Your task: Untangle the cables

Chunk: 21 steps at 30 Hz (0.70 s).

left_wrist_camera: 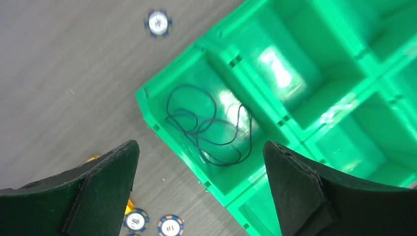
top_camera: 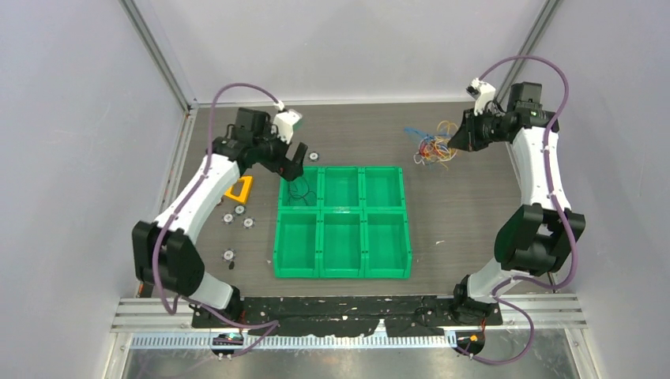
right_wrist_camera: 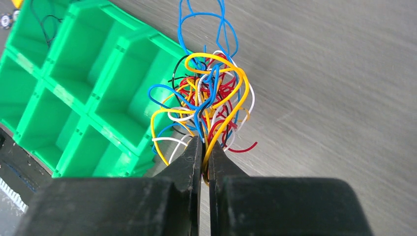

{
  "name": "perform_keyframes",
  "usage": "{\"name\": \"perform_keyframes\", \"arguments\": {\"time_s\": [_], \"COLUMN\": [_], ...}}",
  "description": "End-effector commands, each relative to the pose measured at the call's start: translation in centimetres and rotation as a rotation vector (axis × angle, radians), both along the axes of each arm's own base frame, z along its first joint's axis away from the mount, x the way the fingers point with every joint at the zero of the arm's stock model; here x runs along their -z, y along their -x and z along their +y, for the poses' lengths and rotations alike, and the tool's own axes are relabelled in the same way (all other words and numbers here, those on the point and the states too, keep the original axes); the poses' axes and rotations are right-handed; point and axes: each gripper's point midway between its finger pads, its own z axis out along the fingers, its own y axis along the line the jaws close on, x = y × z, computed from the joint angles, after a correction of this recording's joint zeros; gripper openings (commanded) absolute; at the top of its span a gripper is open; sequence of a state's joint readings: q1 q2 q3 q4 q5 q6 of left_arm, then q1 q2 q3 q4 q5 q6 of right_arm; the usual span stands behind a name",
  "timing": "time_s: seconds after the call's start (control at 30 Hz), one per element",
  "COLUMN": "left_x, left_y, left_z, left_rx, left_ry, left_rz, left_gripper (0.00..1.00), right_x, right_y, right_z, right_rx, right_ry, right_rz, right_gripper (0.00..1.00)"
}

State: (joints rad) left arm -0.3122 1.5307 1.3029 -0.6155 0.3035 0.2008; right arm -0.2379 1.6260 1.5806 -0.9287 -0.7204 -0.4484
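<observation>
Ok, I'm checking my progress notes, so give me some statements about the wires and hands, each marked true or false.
A thin black wire lies in a corner compartment of the green plastic six-compartment tray: true.
The left hand is clamped on that wire: false, it hangs open above it, empty.
The right hand is shut on the tangle of coloured wires: true.
The tangle sits inside the tray: false, it is outside, over the grey table.

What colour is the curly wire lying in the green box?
Black; the wire shows best in the left wrist view.
</observation>
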Motion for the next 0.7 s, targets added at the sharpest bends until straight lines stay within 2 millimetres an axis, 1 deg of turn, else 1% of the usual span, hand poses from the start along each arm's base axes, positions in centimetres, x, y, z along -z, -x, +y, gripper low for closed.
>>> {"name": "perform_keyframes", "arguments": {"time_s": [0.0, 0.03, 0.07, 0.1, 0.13, 0.17, 0.2, 0.23, 0.27, 0.3, 0.37, 0.43, 0.47, 0.53, 0.6, 0.67], "left_x": [-7.1, -8.1, -9.9, -11.8, -13.9, -15.7, -17.3, -18.1, -18.9, -18.9, -18.7, -18.4, -18.2, -17.8, -16.9, -15.6], "left_y": [1.6, 1.7, 1.6, 1.6, 1.7, 2.0, 2.4, 2.9, 3.0, 3.1, 3.2, 3.1, 2.9, 2.6, 2.2, 1.7], "left_z": [-1.9, -2.0, -2.4, -2.9, -3.6, -4.5, -5.4, -6.4, -7.2, -8.0, -9.5, -10.9, -11.5, -12.7, -13.8, -14.9], "left_rx": [0.165, 0.177, 0.200, 0.237, 0.287, 0.354, 0.423, 0.487, 0.531, 0.568, 0.636, 0.674, 0.680, 0.696, 0.705, 0.700], "left_ry": [0.101, 0.125, 0.170, 0.224, 0.272, 0.317, 0.353, 0.379, 0.387, 0.384, 0.367, 0.350, 0.344, 0.334, 0.292, 0.243], "left_rz": [-0.122, -0.135, -0.169, -0.211, -0.267, -0.324, -0.375, -0.405, -0.431, -0.440, -0.459, -0.490, -0.506, -0.532, -0.551, -0.549], "left_gripper": [1.00, 1.00, 1.00, 1.00, 1.00, 1.00, 1.00, 1.00, 1.00, 0.99, 0.99, 0.97, 0.95, 0.93, 0.91, 0.84], "right_x": [-7.0, -7.4, -8.3, -8.8, -9.8, -10.2, -11.0, -11.3, -12.0, -12.2, -12.8, -13.1, -13.2, -13.3, -13.4, -13.4], "right_y": [0.6, 0.7, 1.0, 1.2, 1.7, 2.1, 2.6, 3.1, 3.6, 4.2, 5.3, 6.1, 6.4, 7.2, 7.9, 8.4], "right_z": [3.2, 4.0, 4.7, 5.8, 6.8, 8.1, 9.1, 10.4, 11.1, 12.4, 14.3, 15.5, 15.8, 17.0, 17.8, 18.4], "right_rx": [-0.098, -0.120, -0.141, -0.174, -0.205, -0.246, -0.280, -0.320, -0.351, -0.393, -0.459, -0.503, -0.513, -0.553, -0.582, -0.606], "right_ry": [-0.016, -0.023, -0.037, -0.047, -0.067, -0.080, -0.097, -0.107, -0.110, -0.115, -0.118, -0.120, -0.119, -0.123, -0.127, -0.130], "right_rz": [-0.200, -0.209, -0.228, -0.240, -0.263, -0.272, -0.294, -0.301, -0.323, -0.331, -0.352, -0.364, -0.369, -0.372, -0.374, -0.374], "right_gripper": [0.06, 0.05, 0.05, 0.05, 0.06, 0.05, 0.05, 0.05, 0.05, 0.05, 0.05, 0.05, 0.05, 0.05, 0.05, 0.05]}}
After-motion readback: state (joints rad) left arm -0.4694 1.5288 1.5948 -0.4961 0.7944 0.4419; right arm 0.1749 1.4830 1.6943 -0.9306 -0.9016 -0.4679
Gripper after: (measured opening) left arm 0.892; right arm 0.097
